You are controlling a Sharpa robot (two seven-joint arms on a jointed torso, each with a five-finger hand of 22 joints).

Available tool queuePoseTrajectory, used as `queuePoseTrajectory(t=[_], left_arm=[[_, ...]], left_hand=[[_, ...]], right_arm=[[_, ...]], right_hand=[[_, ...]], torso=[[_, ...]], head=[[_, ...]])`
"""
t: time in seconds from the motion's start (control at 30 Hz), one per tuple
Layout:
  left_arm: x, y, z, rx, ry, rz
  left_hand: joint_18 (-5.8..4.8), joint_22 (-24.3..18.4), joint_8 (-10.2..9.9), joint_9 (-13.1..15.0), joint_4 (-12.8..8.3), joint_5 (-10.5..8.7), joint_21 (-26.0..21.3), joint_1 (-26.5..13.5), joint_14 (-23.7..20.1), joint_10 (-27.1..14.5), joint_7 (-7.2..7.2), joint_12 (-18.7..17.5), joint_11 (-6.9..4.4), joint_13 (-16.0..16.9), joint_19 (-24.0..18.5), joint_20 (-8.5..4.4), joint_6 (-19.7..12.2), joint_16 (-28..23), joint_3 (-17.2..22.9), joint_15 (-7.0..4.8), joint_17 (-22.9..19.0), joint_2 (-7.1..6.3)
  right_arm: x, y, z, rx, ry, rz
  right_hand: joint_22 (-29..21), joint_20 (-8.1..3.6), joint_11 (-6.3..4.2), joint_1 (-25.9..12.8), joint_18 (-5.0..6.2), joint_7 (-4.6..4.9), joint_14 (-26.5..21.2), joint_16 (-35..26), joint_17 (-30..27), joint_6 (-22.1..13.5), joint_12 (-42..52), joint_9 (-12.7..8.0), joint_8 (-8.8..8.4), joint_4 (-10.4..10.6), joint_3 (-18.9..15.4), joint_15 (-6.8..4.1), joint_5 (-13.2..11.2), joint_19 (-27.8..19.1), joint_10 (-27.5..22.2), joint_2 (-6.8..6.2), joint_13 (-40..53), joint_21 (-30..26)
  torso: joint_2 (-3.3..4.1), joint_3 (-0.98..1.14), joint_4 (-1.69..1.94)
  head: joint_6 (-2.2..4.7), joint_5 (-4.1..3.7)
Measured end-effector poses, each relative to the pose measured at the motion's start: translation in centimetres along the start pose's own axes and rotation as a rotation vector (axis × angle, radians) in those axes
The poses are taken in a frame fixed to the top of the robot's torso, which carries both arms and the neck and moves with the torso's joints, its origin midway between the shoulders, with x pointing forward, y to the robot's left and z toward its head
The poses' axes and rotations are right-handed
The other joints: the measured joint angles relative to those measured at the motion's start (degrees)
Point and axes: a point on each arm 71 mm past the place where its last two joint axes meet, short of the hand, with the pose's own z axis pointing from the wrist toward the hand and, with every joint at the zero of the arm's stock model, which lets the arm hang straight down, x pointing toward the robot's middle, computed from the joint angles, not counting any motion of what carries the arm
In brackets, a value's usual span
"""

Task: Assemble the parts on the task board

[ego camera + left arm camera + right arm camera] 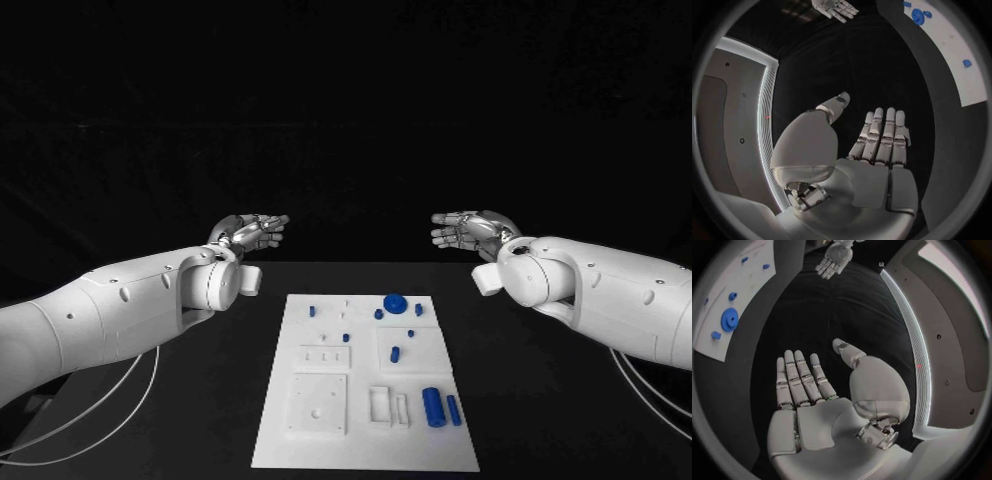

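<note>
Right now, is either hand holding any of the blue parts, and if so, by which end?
Nothing is held. The left hand and right hand are both open and empty, raised beyond the task board, where the blue parts lie.

Black worktop (216,400) carries the white task board (339,440), laid flat at its middle. Small blue parts (433,405) sit on the board, mostly along its right side and far end.

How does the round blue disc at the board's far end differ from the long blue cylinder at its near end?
The disc is round and wide; the cylinder is long and slim. The disc sits at the far edge of the task board, the cylinder near the robot. Both are blue, and neither hand touches them.
</note>
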Motion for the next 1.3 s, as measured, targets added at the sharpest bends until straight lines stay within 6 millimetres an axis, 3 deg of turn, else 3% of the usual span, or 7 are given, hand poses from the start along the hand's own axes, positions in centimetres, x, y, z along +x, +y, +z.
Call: queuePoseTrajectory(t=[0.27,0.4,0.53,0.67,0.87,0.93,1.3], left_arm=[[-0.2,0.0,-0.5,0.006,0.027,-0.007],[0.1,-0.1,-1.3,0.008,0.066,-0.017],[0.6,-0.2,-2.3,0.013,0.106,-0.027],[0.9,-0.5,-3.3,0.023,0.139,-0.034],[1.5,-1.1,-4.5,0.036,0.184,-0.044],[1.8,-1.5,-4.9,0.043,0.201,-0.046],[2.6,-3.3,-6.1,0.092,0.263,-0.058]], left_hand=[[1.79,0.01,1.96,0.18,-3.83,0.95,3.8,2.0,10.45,9.37,0.91,3.24,-0.08,1.05,8.21,-1.41,5.94,4.99,-0.8,-1.36,1.8,2.66],[2.76,0.0,2.25,-0.05,-6.64,1.55,6.42,3.17,15.72,13.45,0.37,4.29,-1.48,1.53,12.35,-2.9,8.03,7.71,-0.59,-3.47,3.29,3.83],[3.59,0.0,2.35,-0.85,-9.94,1.55,10.93,3.68,22.15,15.49,0.17,4.23,-2.29,1.65,17.64,-5.17,9.02,11.92,-0.4,-6.75,6.15,4.34],[3.58,-0.02,1.75,-1.89,-12.89,1.55,14.26,3.67,23.46,16.08,0.18,2.55,-2.28,1.27,18.88,-6.64,9.45,14.84,0.71,-7.85,8.77,4.63],[2.95,-0.02,1.5,-2.41,-13.8,1.78,15.81,3.32,23.47,16.28,0.21,1.6,-2.08,1.04,18.62,-7.61,9.8,15.7,1.62,-7.87,9.89,4.61],[2.67,-0.02,1.5,-2.46,-13.91,1.78,16.01,3.2,23.55,16.28,0.21,1.44,-2.08,1.03,18.76,-7.76,9.8,16.1,1.73,-7.94,10.12,4.48],[2.0,-0.02,1.28,-2.88,-14.07,0.48,17.35,1.05,23.64,17.29,0.21,0.75,-2.4,0.99,18.66,-8.5,9.8,16.82,1.58,-8.49,10.92,3.61]], right_arm=[[0.1,0.5,0.3,-0.08,0.02,-0.283],[0.4,0.8,0.3,-0.121,0.042,-0.434],[1.5,1.0,0.0,-0.17,0.091,-0.606],[2.9,1.3,-0.3,-0.226,0.138,-0.775],[5.1,1.7,-0.5,-0.311,0.193,-1.001],[5.9,1.9,-0.6,-0.344,0.211,-1.076],[9.0,1.4,-0.8,-0.44,0.245,-1.359]], right_hand=[[-0.65,-0.14,-2.29,3.15,2.85,1.09,6.33,2.89,1.09,6.93,1.52,0.1,2.27,-3.37,4.25,-2.15,-1.12,6.57,6.81,-0.49,0.27,0.83],[-0.66,-0.46,-3.51,4.86,5.18,1.08,12.3,5.97,2.87,9.34,2.07,-0.11,2.73,-5.01,6.95,-4.86,-1.78,12.93,9.81,-1.25,0.41,3.05],[0.09,-1.43,-4.6,5.66,8.92,0.6,22.25,11.53,7.29,11.34,2.42,-0.29,2.73,-7.05,8.02,-9.71,-1.64,24.33,13.2,-2.05,0.93,8.07],[1.46,-5.11,-6.96,7.13,8.57,-0.23,31.14,17.53,13.08,13.32,3.08,-0.27,3.05,-8.11,8.12,-12.91,0.48,34.84,16.86,-2.94,1.79,13.33],[1.94,-10.82,-8.86,9.54,8.11,-1.19,39.71,30.47,22.27,15.63,3.05,-0.19,3.43,-8.33,6.59,-15.2,3.18,47.0,19.09,-3.97,2.33,22.86],[1.94,-12.24,-8.68,9.57,7.5,-1.35,38.56,37.24,27.23,16.34,2.02,-0.68,2.91,-8.26,6.52,-15.31,3.33,48.17,19.7,-4.0,2.36,28.52],[1.94,-13.51,-8.72,9.82,5.79,-1.47,37.36,43.1,28.68,17.02,-0.33,-1.33,1.9,-8.34,6.95,-15.09,1.49,47.58,20.54,-4.35,2.22,38.89]], torso=[[0.06,-0.05,-0.05],[0.23,-0.05,0.03],[0.58,-0.05,0.16],[1.15,0.05,0.37],[2.5,0.31,0.88],[2.93,0.42,1.06],[5.57,0.8,1.97]], head=[[0.46,0.1],[0.7,-0.04],[0.93,-0.15],[1.29,-0.49],[1.94,-1.0],[2.1,-1.15],[2.99,-1.93]])
